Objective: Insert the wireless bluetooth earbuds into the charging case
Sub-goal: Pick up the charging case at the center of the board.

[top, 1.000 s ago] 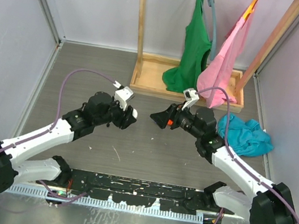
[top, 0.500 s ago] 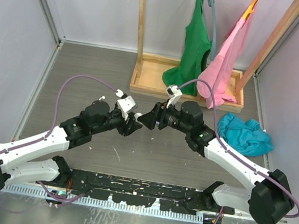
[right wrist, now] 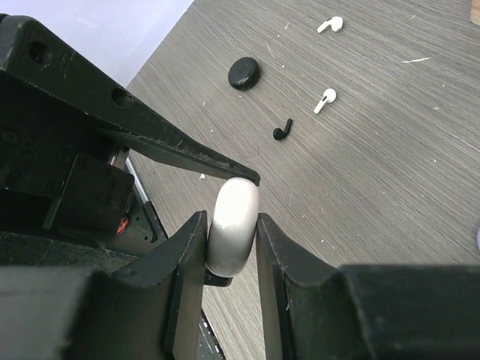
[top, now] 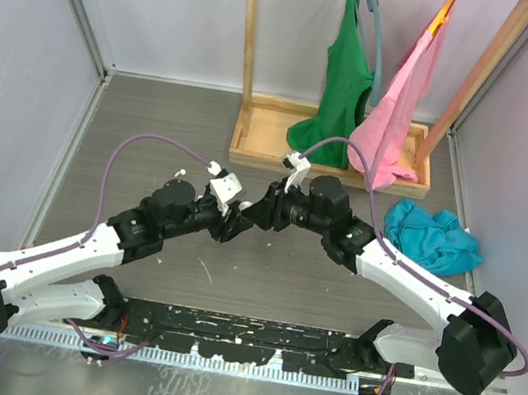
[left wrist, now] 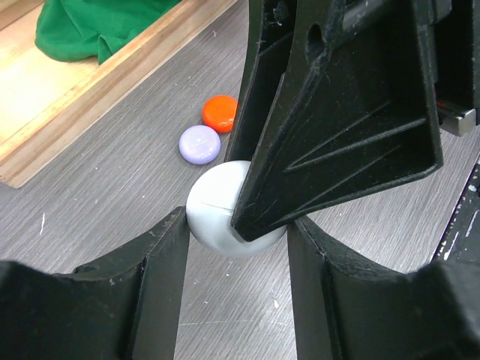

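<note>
- Spanning a lilac-walled booth (top: 174,10): grey wood-grain tabletop (top: 144,127).
- Clamped by left gripper (left wrist: 236,229) and right gripper (right wrist: 231,221): white rounded charging case (right wrist: 233,240).
- Right wrist alone shows tiny white and black stemmed earbuds (right wrist: 324,100) — loose on the tabletop.

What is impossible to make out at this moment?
Left wrist: charging case partly hidden behind the right gripper.
Right wrist: case's flat faces covered by its jaws; lilac thing cut by right edge.
Top view: case hidden between left gripper and right gripper; earbuds too small.
</note>
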Available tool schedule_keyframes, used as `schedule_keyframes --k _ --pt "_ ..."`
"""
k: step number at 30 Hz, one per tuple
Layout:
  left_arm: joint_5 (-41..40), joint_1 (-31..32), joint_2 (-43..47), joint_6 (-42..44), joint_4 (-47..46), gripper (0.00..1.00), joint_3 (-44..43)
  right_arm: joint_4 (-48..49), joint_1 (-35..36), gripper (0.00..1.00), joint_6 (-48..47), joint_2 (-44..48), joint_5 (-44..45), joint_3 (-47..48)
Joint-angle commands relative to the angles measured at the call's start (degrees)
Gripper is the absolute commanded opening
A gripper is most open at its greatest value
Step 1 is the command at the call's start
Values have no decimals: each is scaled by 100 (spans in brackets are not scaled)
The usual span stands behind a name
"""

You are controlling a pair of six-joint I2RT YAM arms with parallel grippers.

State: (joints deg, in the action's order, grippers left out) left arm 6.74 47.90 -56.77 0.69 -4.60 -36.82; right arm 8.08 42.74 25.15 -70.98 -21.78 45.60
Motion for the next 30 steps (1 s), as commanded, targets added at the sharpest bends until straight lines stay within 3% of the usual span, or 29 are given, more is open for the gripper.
schedule_keyframes --k 1,4,8,12,22,30 --pt "48 14 70 81 -529 50 50 -223 10 28 -460 235 109 343" --pt "134 17 81 99 -499 59 79 -269 4 22 -580 266 73 350" --pt "351 -25 179 213 -489 73 182 -366 2 21 -778 309 -33 341" --pt "1148 -355 247 125 -465 78 249 -516 -2 20 -1178 414 -105 391" --pt "3268 -1382 242 -668 -1117 76 436 -756 -4 20 -1870 631 -728 492" --pt "4301 -1646 -148 -1264 -1975 58 439 -737 -8 20 -2294 664 -1555 584"
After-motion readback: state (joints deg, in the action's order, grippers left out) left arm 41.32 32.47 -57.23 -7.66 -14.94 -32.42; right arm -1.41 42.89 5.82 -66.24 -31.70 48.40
